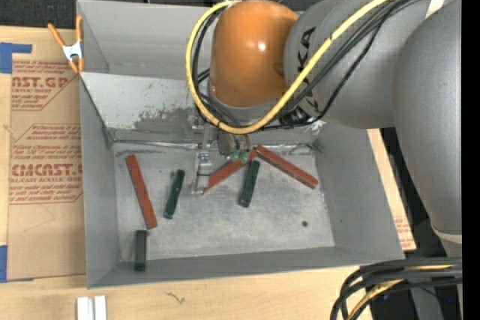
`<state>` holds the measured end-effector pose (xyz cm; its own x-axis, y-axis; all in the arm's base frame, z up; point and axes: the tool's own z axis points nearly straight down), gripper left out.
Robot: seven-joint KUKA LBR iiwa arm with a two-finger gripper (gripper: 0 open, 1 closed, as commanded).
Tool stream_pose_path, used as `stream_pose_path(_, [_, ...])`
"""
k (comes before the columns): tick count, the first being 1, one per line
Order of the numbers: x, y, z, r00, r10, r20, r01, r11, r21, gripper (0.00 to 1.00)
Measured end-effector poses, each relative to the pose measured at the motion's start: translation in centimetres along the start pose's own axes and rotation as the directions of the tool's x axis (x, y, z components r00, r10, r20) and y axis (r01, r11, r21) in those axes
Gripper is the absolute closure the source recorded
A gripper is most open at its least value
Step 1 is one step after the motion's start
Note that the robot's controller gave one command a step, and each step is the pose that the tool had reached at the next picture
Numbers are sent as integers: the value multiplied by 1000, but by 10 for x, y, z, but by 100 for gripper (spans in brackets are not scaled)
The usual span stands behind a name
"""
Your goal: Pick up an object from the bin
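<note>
orange-red slim straight stick (225,176) lies slanted beside the gripper (202,183).

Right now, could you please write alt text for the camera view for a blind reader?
The arm's gripper hangs low over the middle of a grey metal bin, beside a red-orange stick and a dark green stick; more such sticks lie scattered around.

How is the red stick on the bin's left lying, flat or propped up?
Flat: the red stick lies full length on the floor of the bin, apart from the green stick beside it.
</note>
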<state>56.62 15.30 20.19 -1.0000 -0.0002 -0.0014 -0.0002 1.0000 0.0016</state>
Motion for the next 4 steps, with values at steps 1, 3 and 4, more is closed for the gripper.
stream_pose_path(1, [-2, -63, 86, 999, 47, -8, -47, 999, 5, 0])
stream_pose_path(3, [-8, -142, 131, 996, 93, 0, -93, 996, 1, 100])
stream_pose_path(4, [-9, -157, -11, 999, 33, 9, -33, 999, 2, 100])
